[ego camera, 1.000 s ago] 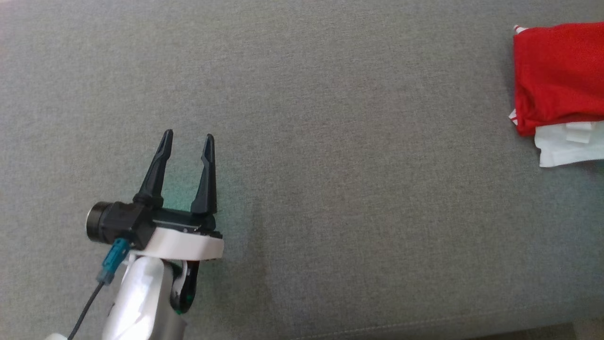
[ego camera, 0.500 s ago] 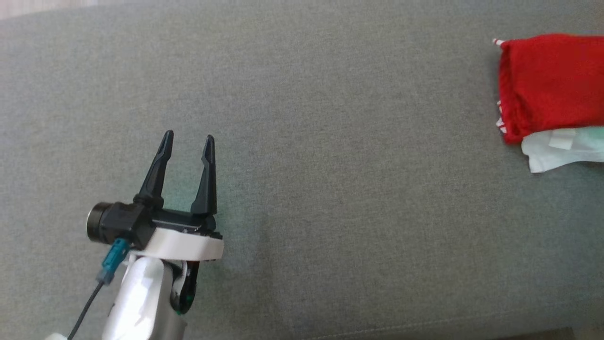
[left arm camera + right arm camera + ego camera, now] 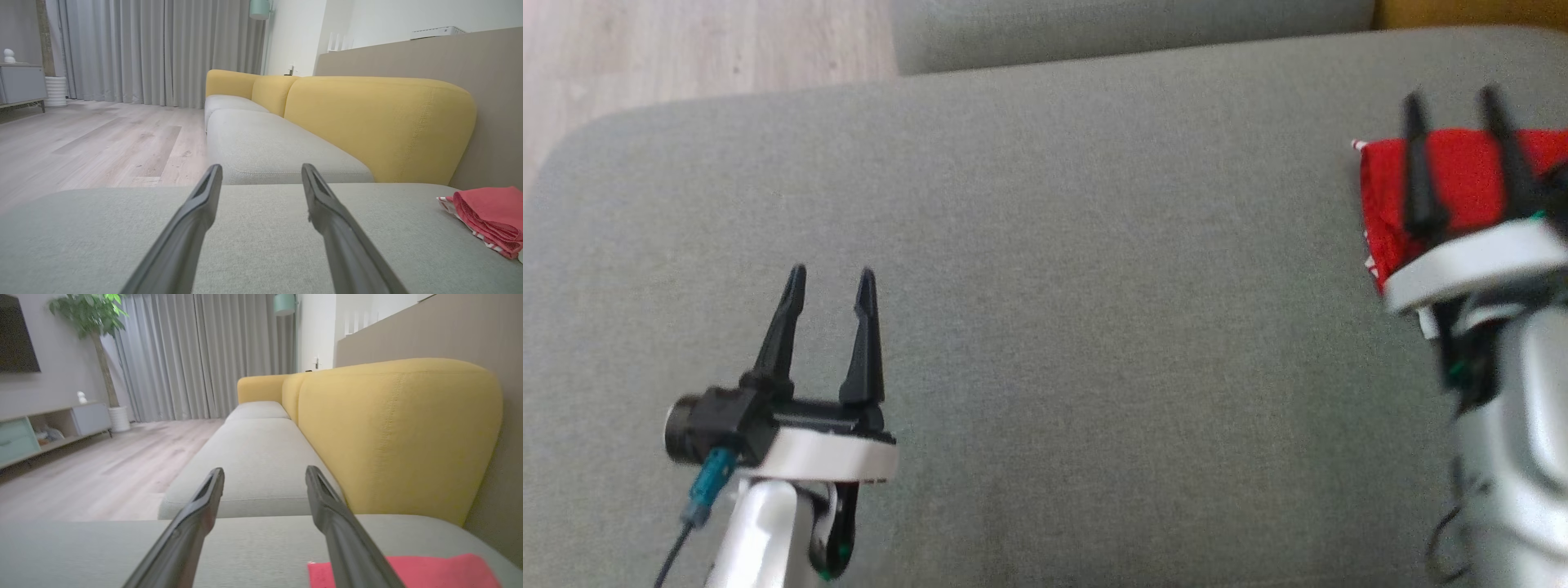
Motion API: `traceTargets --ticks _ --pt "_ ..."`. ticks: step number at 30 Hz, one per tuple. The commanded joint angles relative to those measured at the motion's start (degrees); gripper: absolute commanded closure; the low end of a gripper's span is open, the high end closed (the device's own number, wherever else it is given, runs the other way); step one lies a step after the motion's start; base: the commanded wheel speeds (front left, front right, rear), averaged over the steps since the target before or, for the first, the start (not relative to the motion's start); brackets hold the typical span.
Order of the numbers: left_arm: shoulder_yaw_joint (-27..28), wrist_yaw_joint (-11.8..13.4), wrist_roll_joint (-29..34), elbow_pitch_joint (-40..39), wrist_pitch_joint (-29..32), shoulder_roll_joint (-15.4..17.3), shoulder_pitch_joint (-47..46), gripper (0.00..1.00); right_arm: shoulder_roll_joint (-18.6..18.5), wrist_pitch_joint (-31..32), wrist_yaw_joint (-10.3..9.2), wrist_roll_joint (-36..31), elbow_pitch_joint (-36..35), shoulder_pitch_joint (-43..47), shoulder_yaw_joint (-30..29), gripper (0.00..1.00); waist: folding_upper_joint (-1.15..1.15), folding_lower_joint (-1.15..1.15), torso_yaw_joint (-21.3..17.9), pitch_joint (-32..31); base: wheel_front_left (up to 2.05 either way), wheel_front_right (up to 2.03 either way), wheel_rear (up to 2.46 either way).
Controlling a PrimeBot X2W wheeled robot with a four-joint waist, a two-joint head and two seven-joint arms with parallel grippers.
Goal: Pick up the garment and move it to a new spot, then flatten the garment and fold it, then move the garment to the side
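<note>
In the head view the garment (image 3: 1462, 167) lies folded and red at the right end of the grey seat cushion (image 3: 1094, 286). The right gripper (image 3: 1450, 96) hangs over it with jaws apart and nothing held. The left gripper (image 3: 831, 272), also spread and empty, sits well left of the garment. The set-aside step looks finished, so the next move is probably a clean lift away without snagging cloth. The left wrist view shows bare cushion left of the garment and a yellow backrest (image 3: 380, 122) close behind it. In the right wrist view the garment lies just under the right finger, with the cushion's far edge beyond.
</note>
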Motion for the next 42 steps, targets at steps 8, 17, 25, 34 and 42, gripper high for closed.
traceTargets --ticks 8,17,25,34,42 --pt "1.2 0.7 -2.2 -2.4 -0.3 0.3 3.0 0.0 5.1 -8.4 -0.05 5.1 -0.3 10.8 4.0 0.0 0.0 0.01 2.4 -4.3 0.0 0.0 0.0" --pt "1.9 2.2 -2.6 -2.4 -0.3 0.3 5.6 0.0 5.2 -12.2 -0.05 8.8 4.2 16.1 8.4 0.0 0.0 0.01 2.9 -5.7 0.0 0.0 0.0" --pt "2.0 2.2 -3.7 -2.2 -0.3 0.3 6.6 0.0 5.2 -12.6 -0.05 8.9 5.0 15.3 8.7 0.0 0.0 0.01 2.7 -6.2 0.0 0.0 0.0" --pt "2.4 2.9 -4.7 -1.1 -0.3 0.2 7.0 0.0 5.2 -12.7 -0.05 9.9 5.9 15.0 9.4 0.0 0.0 0.01 2.6 -6.7 0.0 0.0 0.0" --pt "0.2 3.2 -5.4 2.7 0.0 0.0 8.0 1.0 5.4 -11.9 0.0 9.0 7.8 17.9 8.3 1.0 0.0 0.01 2.4 -6.4 0.0 0.0 0.0"
